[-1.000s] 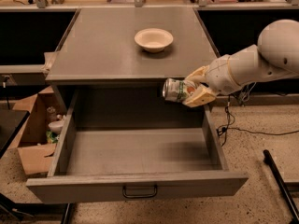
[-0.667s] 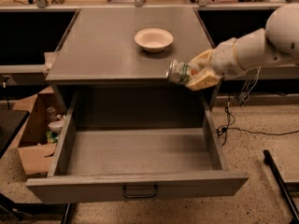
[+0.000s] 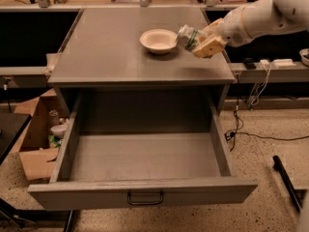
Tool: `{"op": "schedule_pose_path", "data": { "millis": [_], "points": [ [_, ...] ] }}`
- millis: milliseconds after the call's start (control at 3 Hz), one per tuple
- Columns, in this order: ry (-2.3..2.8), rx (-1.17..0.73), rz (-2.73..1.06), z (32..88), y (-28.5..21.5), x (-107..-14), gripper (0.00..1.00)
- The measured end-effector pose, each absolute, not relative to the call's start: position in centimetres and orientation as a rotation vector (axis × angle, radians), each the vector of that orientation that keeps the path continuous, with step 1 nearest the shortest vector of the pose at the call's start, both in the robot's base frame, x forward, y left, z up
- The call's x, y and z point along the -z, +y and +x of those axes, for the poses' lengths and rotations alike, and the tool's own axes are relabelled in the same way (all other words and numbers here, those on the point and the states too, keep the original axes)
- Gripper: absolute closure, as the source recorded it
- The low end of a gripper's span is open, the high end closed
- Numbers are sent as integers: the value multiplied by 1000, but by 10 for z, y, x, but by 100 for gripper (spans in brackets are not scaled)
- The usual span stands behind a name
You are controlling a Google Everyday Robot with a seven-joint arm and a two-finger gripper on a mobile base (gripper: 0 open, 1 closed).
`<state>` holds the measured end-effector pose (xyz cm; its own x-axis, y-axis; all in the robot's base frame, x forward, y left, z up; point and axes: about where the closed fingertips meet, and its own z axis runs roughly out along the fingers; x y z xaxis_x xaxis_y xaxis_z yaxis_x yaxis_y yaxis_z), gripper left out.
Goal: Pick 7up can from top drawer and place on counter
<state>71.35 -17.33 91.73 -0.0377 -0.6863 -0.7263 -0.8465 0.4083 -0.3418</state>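
The 7up can [image 3: 187, 36] is a silvery-green can held on its side in my gripper [image 3: 200, 39], above the right part of the counter [image 3: 106, 47]. The can's shiny end points left toward the white bowl. My gripper is shut on the can, and the white arm reaches in from the upper right. The top drawer [image 3: 145, 192] is pulled fully open below the counter. Its inside shows nothing in it, and its dark pull handle is on the front panel.
A white round bowl [image 3: 158, 40] stands on the counter just left of the can. A cardboard box [image 3: 41, 139] with clutter sits on the floor at the left. Cables [image 3: 241, 124] trail on the floor at the right. A tan workbench runs along the back.
My gripper has lifted the can from in front of the counter's right edge up and back, and now holds it over the counter next to the bowl.
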Motion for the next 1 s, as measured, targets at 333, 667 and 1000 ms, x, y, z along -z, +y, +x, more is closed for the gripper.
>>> {"op": "schedule_pose_path", "data": {
  "millis": [333,667,1000],
  "points": [
    [1848,-286,-1284,749,-169,-909,100],
    [1931,-340,-1256,767,-167,-886,100],
    [1996,-373,-1229,776,-170,-867,100]
  ]
}}
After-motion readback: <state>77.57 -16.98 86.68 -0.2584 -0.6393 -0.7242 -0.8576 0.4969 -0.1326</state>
